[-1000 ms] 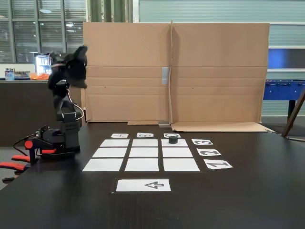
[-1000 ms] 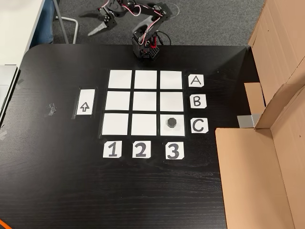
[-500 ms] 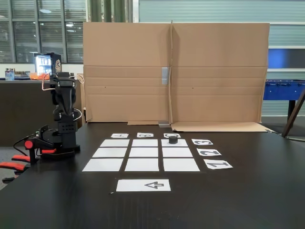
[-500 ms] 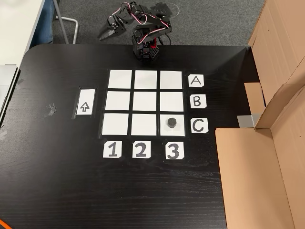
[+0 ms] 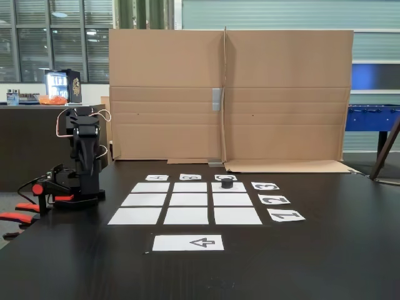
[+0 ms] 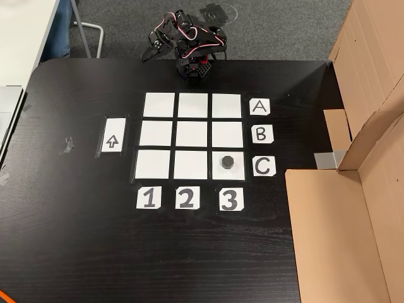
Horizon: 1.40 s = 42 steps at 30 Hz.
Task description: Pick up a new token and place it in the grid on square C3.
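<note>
The token is a small black puck resting on square C3, the corner cell of the grid where column C meets row 3. In the low fixed view the token sits on the far right cell of the grid. The arm is folded over its base at the table's edge, well away from the grid. My gripper hangs beyond the table edge, pointing away from the cells, holding nothing that I can see. Its jaws are shut.
A white sheet with an arrow lies beside the grid, and paper labels A, B, C and 1, 2, 3 edge it. Cardboard panels stand along one side of the black table. A small scrap of tape lies near the arrow.
The arm has folded down and pulled in toward its base, drawing the gripper closer to the shoulder. The token has stayed on its cell.
</note>
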{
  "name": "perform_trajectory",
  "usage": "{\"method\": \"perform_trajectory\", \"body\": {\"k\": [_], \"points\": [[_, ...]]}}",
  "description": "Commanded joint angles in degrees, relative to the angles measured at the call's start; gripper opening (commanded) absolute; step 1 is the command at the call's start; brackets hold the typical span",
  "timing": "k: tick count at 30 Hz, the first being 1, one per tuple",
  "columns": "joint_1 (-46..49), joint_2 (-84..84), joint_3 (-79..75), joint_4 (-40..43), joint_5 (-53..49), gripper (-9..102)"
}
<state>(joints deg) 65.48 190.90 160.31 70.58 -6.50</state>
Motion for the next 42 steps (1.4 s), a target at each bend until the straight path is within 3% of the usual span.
{"method": "perform_trajectory", "body": {"k": [1,7,37,42], "points": [[0.9,-0.2,3.6,-2.2,-0.5,-1],[1.1,-0.2,8.3,-5.4,-0.6,-1],[3.3,-0.3,9.4,-4.5,0.6,-1],[4.6,-0.3,10.8,-9.9,0.6,-1]]}}
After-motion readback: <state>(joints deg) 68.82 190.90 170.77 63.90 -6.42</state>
